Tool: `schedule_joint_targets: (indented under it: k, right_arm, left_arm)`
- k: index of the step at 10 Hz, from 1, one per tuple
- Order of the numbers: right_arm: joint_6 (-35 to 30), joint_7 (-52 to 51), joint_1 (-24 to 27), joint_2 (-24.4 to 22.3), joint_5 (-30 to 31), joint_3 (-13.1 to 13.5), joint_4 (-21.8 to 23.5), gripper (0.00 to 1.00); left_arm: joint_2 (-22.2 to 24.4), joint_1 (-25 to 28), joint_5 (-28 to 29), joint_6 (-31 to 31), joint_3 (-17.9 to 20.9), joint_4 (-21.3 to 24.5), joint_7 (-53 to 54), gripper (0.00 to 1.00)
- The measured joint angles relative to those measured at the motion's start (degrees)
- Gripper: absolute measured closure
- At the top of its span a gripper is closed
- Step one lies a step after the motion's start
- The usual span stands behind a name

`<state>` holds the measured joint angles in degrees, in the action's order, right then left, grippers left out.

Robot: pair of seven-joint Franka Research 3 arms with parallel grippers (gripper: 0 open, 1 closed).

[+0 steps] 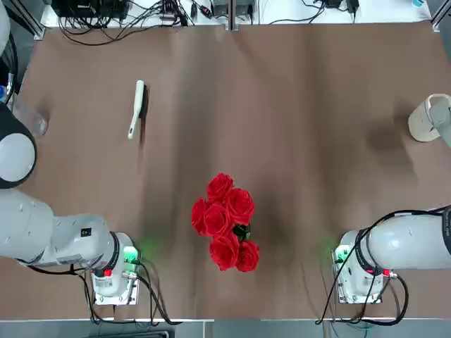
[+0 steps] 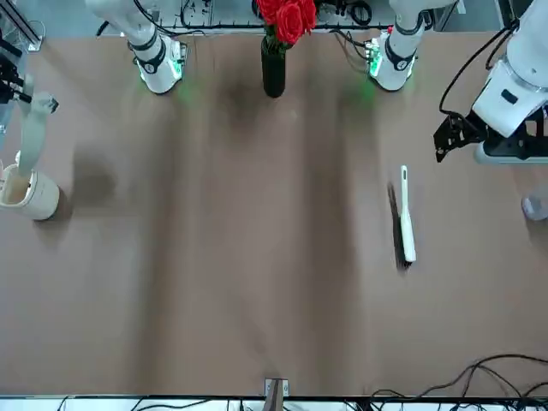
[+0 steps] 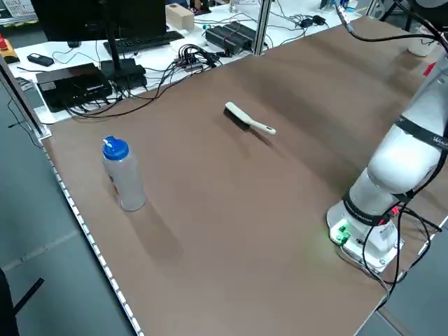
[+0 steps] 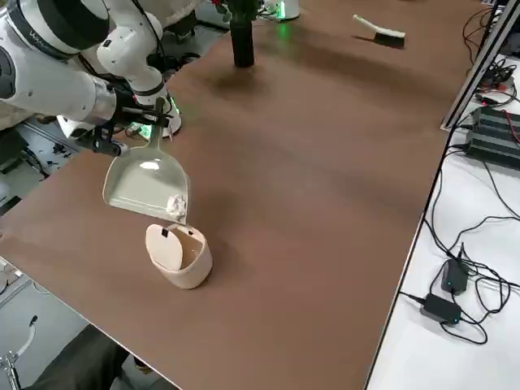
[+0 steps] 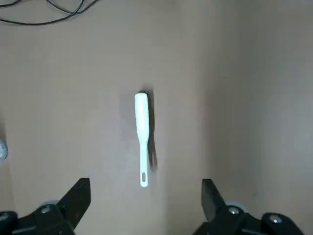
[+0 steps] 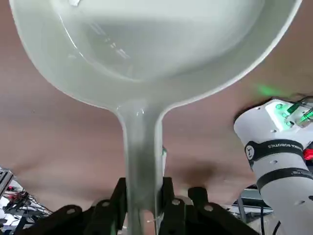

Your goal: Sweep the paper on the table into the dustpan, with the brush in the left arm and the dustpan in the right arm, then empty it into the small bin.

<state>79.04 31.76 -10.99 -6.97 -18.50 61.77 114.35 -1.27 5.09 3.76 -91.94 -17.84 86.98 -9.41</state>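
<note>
Dustpan (image 4: 149, 185) tilted above small bin (image 4: 178, 256); brush (image 1: 137, 108) far across table (image 1: 296, 127).

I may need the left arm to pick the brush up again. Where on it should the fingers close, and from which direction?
Probably the bare narrow handle of the brush, on the end with the hole, from straight above. The brush lies flat on the table with nothing near it, and its dark bristles run along one side of the wider half. The open left gripper hangs above it.

Bright, even overhead light; soft shadows streak the table (image 1: 296, 105); sharp focus.
</note>
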Motion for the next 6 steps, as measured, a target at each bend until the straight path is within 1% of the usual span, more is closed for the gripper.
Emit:
schedule_joint_targets:
  k: [2, 6]
  right_arm:
    - [-1.3, -1.3, 0.1, 1.0, 0.0, 0.3, -0.8, 0.67]
    - [-2.0, -2.5, 0.1, 1.4, 0.0, 0.7, -1.2, 0.67]
  left_arm:
    - [0.0, 0.0, 0.0, 0.0, 0.0, 0.0, 0.0, 0.0]
    - [0.0, 0.0, 0.1, 0.0, 0.0, 0.0, 0.0, 0.0]
